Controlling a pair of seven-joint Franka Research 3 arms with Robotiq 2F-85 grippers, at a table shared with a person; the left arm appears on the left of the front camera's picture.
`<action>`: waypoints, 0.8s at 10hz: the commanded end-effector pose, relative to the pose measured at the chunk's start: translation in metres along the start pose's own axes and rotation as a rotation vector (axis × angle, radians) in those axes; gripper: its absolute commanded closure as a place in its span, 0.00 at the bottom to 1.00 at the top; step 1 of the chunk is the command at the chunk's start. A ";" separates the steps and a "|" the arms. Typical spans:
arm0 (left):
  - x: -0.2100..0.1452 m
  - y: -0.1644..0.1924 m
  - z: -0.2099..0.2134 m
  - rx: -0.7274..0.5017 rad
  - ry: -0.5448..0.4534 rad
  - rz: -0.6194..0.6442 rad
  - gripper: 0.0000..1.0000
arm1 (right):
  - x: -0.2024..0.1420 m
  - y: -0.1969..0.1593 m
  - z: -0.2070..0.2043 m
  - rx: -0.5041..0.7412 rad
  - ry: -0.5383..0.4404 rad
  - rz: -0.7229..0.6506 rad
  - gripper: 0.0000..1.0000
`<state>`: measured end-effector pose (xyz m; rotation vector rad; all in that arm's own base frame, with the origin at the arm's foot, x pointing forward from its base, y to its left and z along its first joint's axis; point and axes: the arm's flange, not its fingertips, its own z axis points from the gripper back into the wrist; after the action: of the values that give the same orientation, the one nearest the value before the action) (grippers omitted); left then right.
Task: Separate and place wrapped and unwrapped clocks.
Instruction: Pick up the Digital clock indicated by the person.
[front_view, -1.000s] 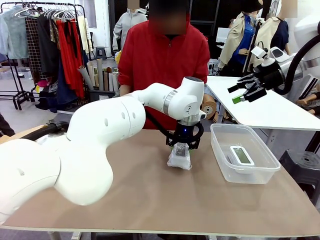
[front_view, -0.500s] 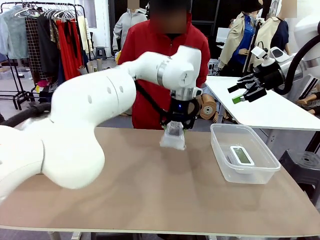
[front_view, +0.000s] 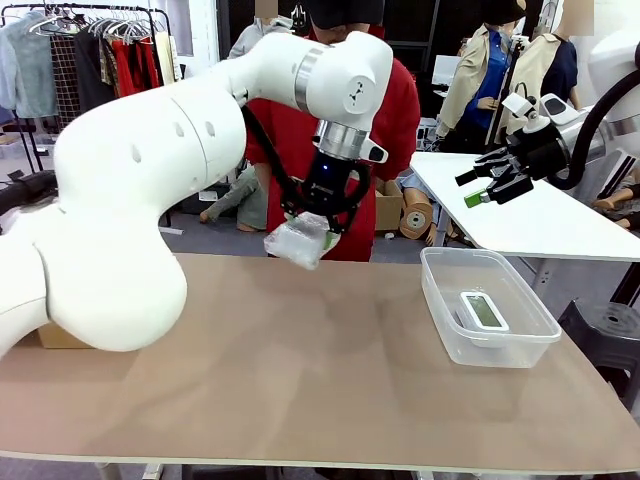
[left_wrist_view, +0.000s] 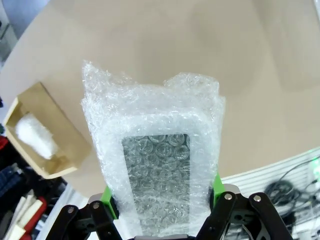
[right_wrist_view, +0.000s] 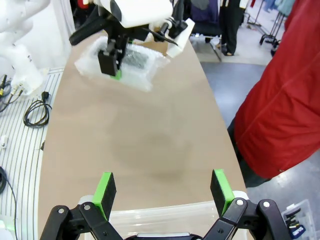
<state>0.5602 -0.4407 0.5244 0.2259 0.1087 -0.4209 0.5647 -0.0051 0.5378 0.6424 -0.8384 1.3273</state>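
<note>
My left gripper (front_view: 316, 218) is shut on a clock wrapped in bubble wrap (front_view: 298, 241) and holds it tilted well above the far middle of the table. In the left wrist view the wrapped clock (left_wrist_view: 155, 165) stands between the green pads (left_wrist_view: 107, 196), its grey screen showing through the wrap. The unwrapped clock (front_view: 484, 310) lies in a clear plastic bin (front_view: 440, 300) at the table's right. Another wrapped clock (left_wrist_view: 34, 136) lies in a cardboard box (left_wrist_view: 60, 150). My right gripper (front_view: 488, 184) hangs open, high off the table's right side, with nothing between its fingers (right_wrist_view: 104, 192).
A person in a red top (front_view: 395, 110) stands at the far edge behind the held clock. A second white table (front_view: 540, 215) sits at the back right. The brown tabletop (front_view: 300, 370) is bare between the box and the bin.
My left arm has lifted the wrapped clock off the table and carried it up and to the left. The right arm has not moved.
</note>
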 end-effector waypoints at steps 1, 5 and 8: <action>-0.003 0.024 0.012 0.040 0.008 -0.059 1.00 | 0.001 0.001 0.001 0.001 -0.001 0.017 0.00; -0.006 0.024 0.009 0.024 0.012 -0.051 1.00 | 0.001 0.001 0.001 0.001 -0.001 0.017 0.00; -0.006 0.024 0.009 0.024 0.012 -0.051 1.00 | 0.001 0.001 0.001 0.001 -0.001 0.017 0.00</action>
<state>0.5660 -0.4230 0.5312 0.2471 0.1315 -0.4807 0.5647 -0.0052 0.5378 0.6424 -0.8384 1.3272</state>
